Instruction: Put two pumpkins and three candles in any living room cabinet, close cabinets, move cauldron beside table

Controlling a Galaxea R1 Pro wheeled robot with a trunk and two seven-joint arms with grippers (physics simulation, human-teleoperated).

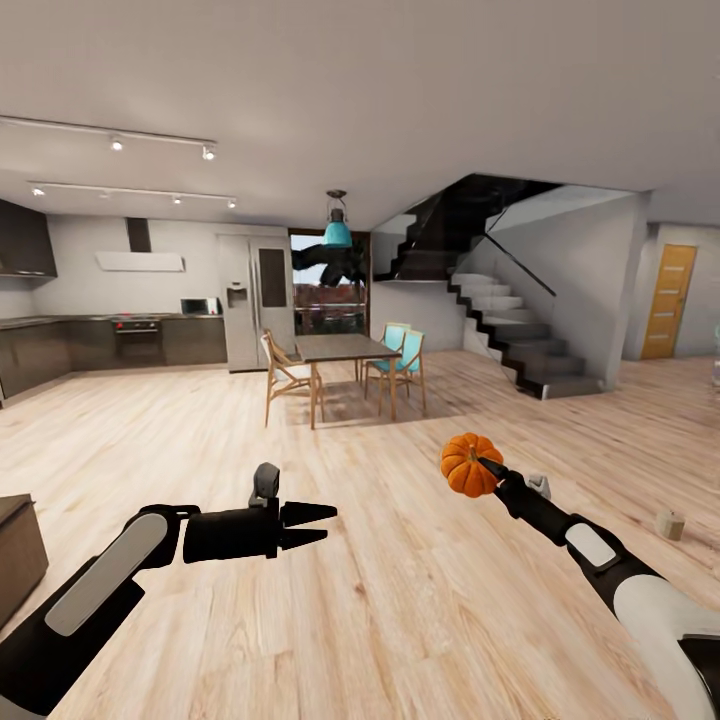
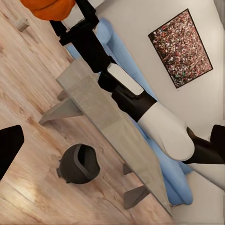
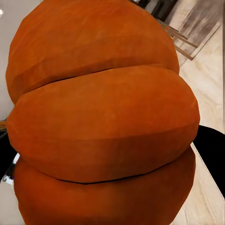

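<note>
My right gripper (image 1: 488, 468) is shut on an orange ribbed pumpkin (image 1: 466, 464) held up in the air above the wood floor. Up close, the pumpkin (image 3: 103, 122) bulges between dark fingers (image 3: 212, 154). My left gripper (image 1: 322, 525) hangs open and empty over the floor. One tan candle (image 1: 670, 524) stands on the floor to the right of the right arm. In the left wrist view, the black cauldron (image 2: 79, 163) sits on the floor close beside the grey table (image 2: 93, 101), with the pumpkin (image 2: 47, 7) and the candle (image 2: 21, 24) beyond. The cabinet cannot be made out for sure.
A dark-brown furniture corner (image 1: 14, 555) juts in at the left edge. Ahead stand a dining table (image 1: 345, 350) with chairs, a kitchen and a staircase (image 1: 510, 330). A blue sofa (image 2: 168, 173) lies behind the grey table, under a wall painting (image 2: 180, 49).
</note>
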